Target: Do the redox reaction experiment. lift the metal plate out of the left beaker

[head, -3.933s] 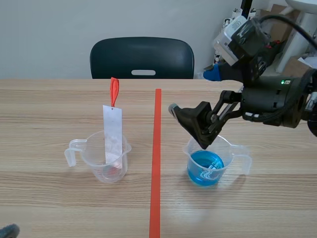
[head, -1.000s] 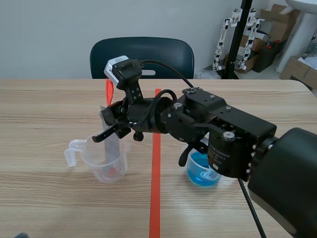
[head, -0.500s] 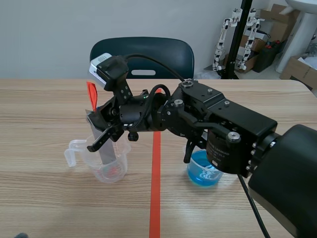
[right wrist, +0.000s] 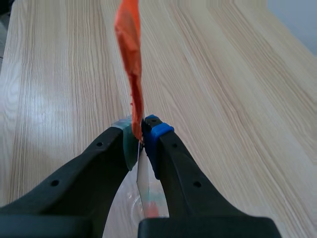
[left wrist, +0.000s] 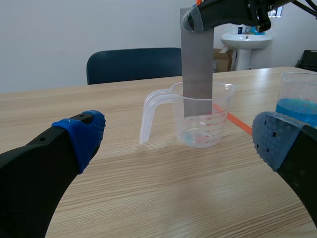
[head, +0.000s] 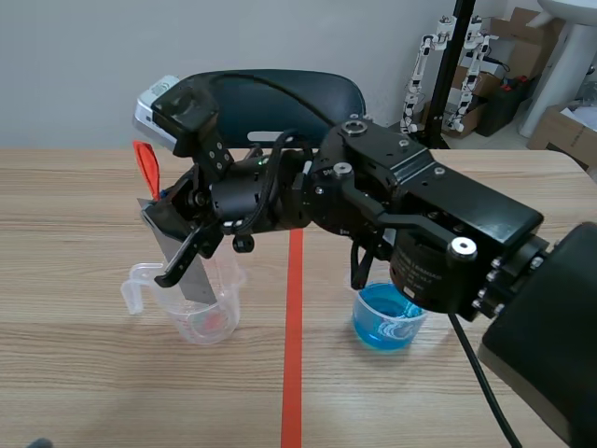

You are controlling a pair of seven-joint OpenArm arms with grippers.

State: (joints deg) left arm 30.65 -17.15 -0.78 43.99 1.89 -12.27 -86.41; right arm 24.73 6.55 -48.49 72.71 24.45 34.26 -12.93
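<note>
**over the left beaker: plate's pinched but not out yet**

at the far-left side, the right hand [right wrist: 141,133], on the arm coming in from the right across the tape line [head: 293,373], is clamped tight on the top edge of the metal plate [left wrist: 197,64], just under its orange tab [right wrist: 130,59]. the plate's long axis runs up-down, tipped a bit left, with the lower end down inside the left beaker [left wrist: 203,124]. i'd guess the pull should go up along that axis till the end clears the rim. the left hand [left wrist: 178,136] is wide open and empty, on the beaker's near side.

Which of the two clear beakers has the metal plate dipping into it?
The left beaker: the metal plate has its lower end inside it. The right beaker holds blue liquid and no plate.
</note>
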